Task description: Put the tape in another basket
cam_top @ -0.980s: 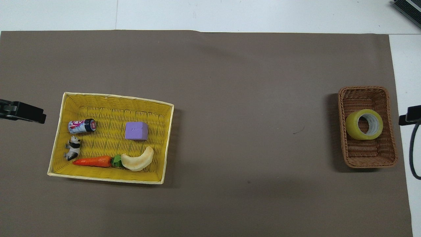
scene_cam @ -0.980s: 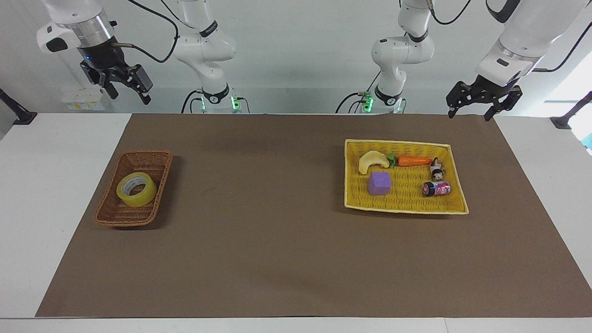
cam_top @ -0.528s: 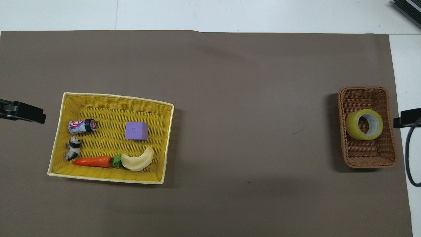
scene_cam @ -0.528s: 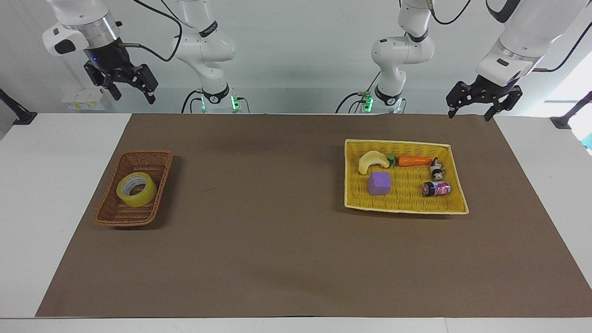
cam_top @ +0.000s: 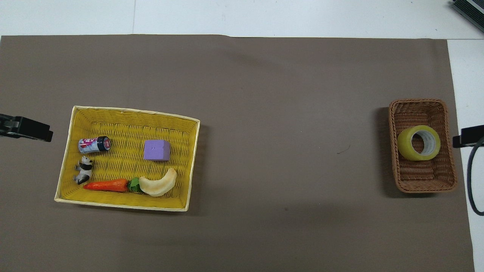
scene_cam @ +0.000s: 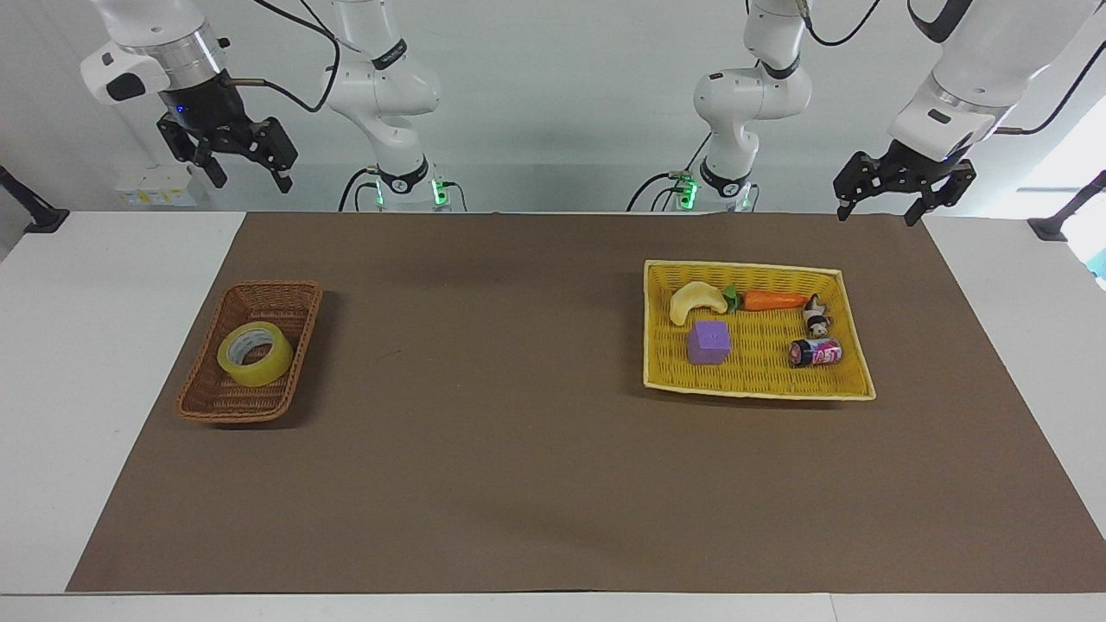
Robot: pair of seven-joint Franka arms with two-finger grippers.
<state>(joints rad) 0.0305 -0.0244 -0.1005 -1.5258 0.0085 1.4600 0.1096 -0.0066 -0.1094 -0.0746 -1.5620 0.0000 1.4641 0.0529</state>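
The tape (scene_cam: 259, 373), a glossy yellow roll with a pale core, lies in the small dark-brown wicker basket (scene_cam: 233, 413) at the right arm's end of the table. Both also show in the overhead view, the tape (cam_top: 406, 149) and the basket (cam_top: 423, 181). My right gripper (scene_cam: 248, 181) is open and empty, high in the air above the table's edge by the robots, well clear of the basket. Its tip shows in the overhead view (cam_top: 468, 136). My left gripper (scene_cam: 875, 214) is open and empty, and waits raised over the mat's corner by the yellow basket.
A larger bright-yellow woven basket (scene_cam: 760, 384) toward the left arm's end holds a banana toy (scene_cam: 696, 301), a carrot (scene_cam: 773, 301), a purple cube (scene_cam: 708, 342), a small can (scene_cam: 815, 352) and a panda figure (scene_cam: 815, 316). A brown mat (scene_cam: 518, 449) covers the table.
My right gripper has shifted slightly toward the middle of the table and turned a little. The tape, both baskets and the left arm have not moved.
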